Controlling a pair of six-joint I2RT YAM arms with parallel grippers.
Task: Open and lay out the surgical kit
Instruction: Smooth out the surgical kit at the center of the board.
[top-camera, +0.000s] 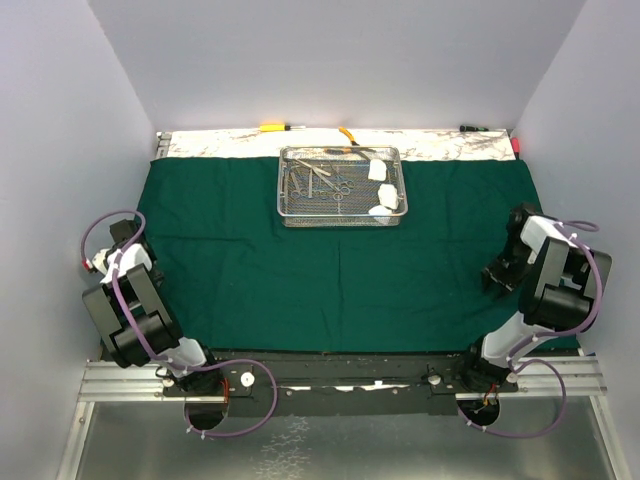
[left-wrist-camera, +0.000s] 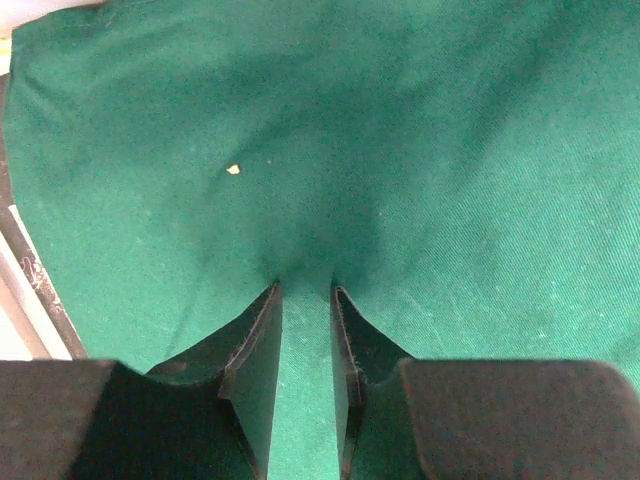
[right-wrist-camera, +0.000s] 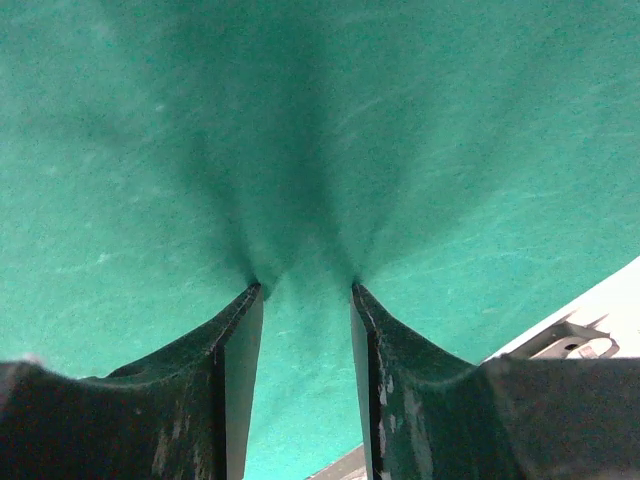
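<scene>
The green cloth (top-camera: 340, 260) lies flat under both grippers – left gripper (left-wrist-camera: 306, 290) and right gripper (right-wrist-camera: 303, 285) are each a little open, holding nothing. One mesh tray (top-camera: 342, 186) sits far off, with three white gauze rolls (top-camera: 377, 170) inside.

Two robot arms are bolted to a black bar on silver rails along the near edge of the desk. Each arm is built of chunky black housings with white link sections, and thin lavender cables loop around it. The left gripper (left-wrist-camera: 305, 375) and right gripper (right-wrist-camera: 305, 385) each have two flat, black, blade-like fingers, the right pair scuffed with pale marks.
</scene>
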